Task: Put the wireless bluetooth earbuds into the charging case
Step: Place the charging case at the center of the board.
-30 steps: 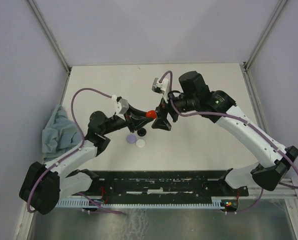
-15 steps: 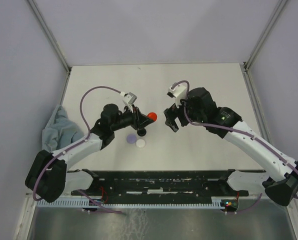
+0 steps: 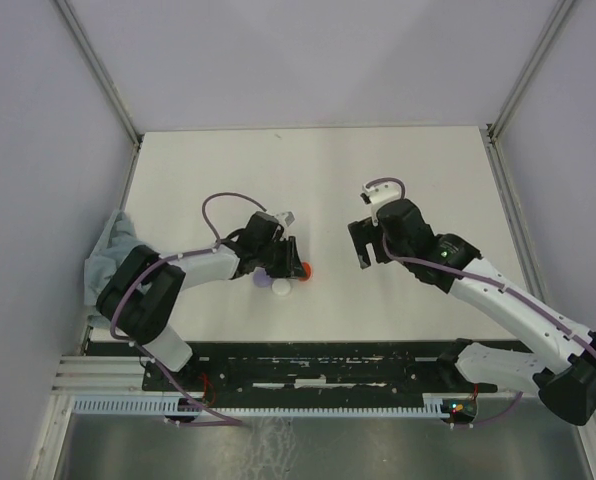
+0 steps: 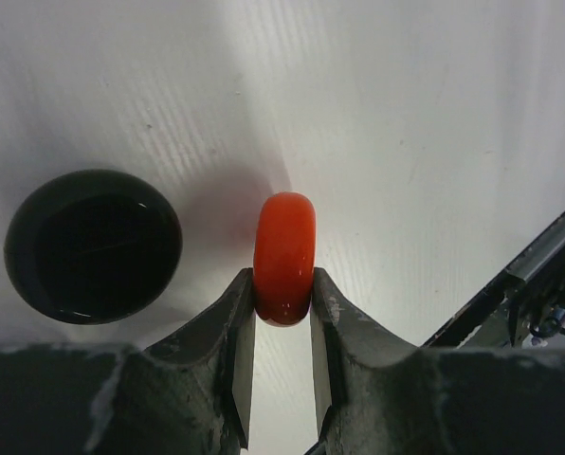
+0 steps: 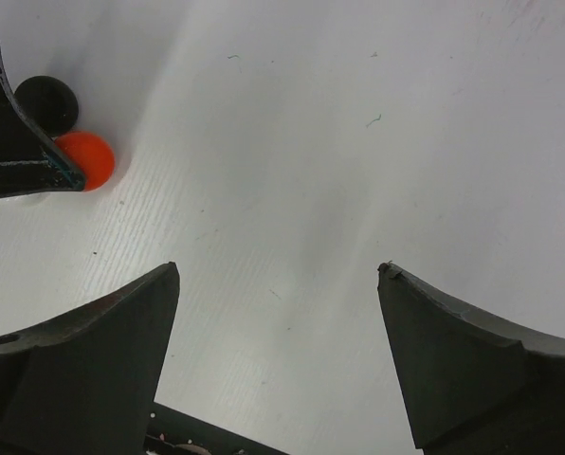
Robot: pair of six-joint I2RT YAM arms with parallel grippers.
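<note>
My left gripper [image 3: 300,268] [image 4: 282,284] is shut on a red round charging case [image 3: 304,269] [image 4: 284,245], pinched edge-on between both fingers just above the white table. A black round case [image 4: 93,245] lies flat to its left, showing a dark hollow. The right wrist view shows the red case [image 5: 88,159] and the black one [image 5: 47,101] at top left. My right gripper [image 3: 363,245] [image 5: 278,270] hangs open and empty over bare table to the right. The earbuds are out of view.
A lavender disc [image 3: 263,277] and a white disc [image 3: 281,288] lie beside the left gripper. A blue-grey cloth [image 3: 113,255] is bunched at the table's left edge. The black mounting rail [image 3: 318,365] runs along the near edge.
The left arm swung down toward the near discs, carrying the red case low to the table. The right arm drew back to the right, away from the red case.
</note>
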